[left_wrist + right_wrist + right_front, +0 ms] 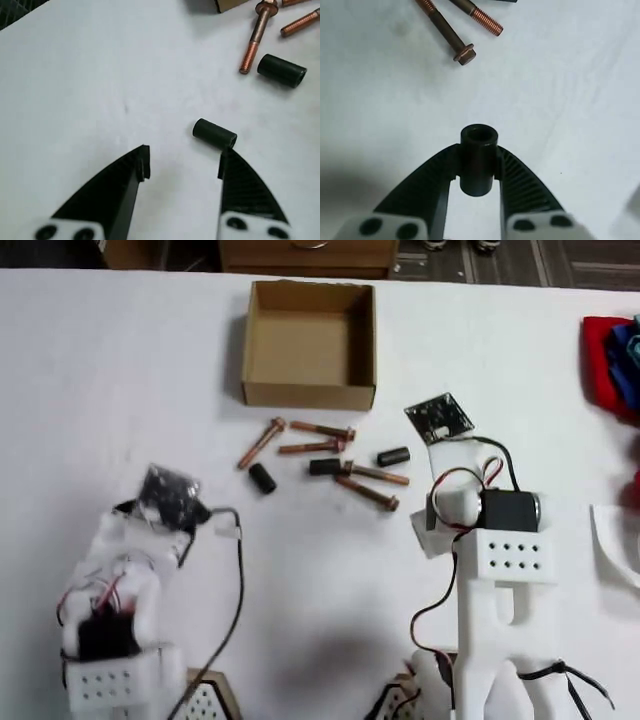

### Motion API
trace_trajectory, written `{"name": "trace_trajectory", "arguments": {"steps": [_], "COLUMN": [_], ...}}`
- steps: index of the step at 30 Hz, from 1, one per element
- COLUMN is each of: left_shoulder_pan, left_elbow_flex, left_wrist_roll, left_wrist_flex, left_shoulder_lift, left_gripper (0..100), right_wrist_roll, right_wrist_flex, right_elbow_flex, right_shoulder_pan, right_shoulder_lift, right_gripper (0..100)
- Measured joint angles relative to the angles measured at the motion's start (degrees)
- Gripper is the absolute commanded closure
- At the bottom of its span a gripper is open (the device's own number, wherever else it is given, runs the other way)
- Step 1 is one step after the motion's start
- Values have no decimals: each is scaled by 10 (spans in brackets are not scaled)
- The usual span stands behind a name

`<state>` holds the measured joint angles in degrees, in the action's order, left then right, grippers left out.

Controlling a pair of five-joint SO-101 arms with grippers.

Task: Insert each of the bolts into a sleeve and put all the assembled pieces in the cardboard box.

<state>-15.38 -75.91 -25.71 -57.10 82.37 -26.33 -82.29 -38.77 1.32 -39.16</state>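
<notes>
The cardboard box (310,340) stands open at the back of the table. Several copper bolts (322,429) and black sleeves (262,478) lie loose in front of it. My right gripper (479,172) is shut on a black sleeve (479,155), held above the table with its bore facing the camera. Two bolts (445,27) lie just beyond it. My left gripper (184,152) is open above the table. A loose sleeve (215,134) lies close to one fingertip (227,160). Another sleeve (281,70) lies farther off beside a bolt (257,37).
The left arm (115,610) is at the near left and the right arm (500,550) at the near right. Red and blue items (612,355) lie at the far right edge, with a white object (615,545) below them. White tabletop (120,370) stretches left of the box.
</notes>
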Motion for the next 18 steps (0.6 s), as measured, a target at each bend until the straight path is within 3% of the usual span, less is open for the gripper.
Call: {"name": "trace_trajectory", "arguments": {"steps": [3,7,13,18], "left_shoulder_pan": [-1,14,82,127], "left_elbow_flex": [137,389,738,958], "left_wrist_roll": [53,111,111,130], "left_wrist_flex": [-12,-114,-285,-332], "left_shoulder_lift": [-193,-476,-812,-1032], "left_gripper": [762,761,759,759], "right_wrist_roll": [0,0,0,-1], "right_wrist_flex": [0,-4,-12,-14], "right_elbow_flex": [0,0,-16,-69], "right_shoulder_pan": [0,0,0,0], "right_shoulder_lift": [0,0,-42,-115], "right_gripper": [977,977,977,977]}}
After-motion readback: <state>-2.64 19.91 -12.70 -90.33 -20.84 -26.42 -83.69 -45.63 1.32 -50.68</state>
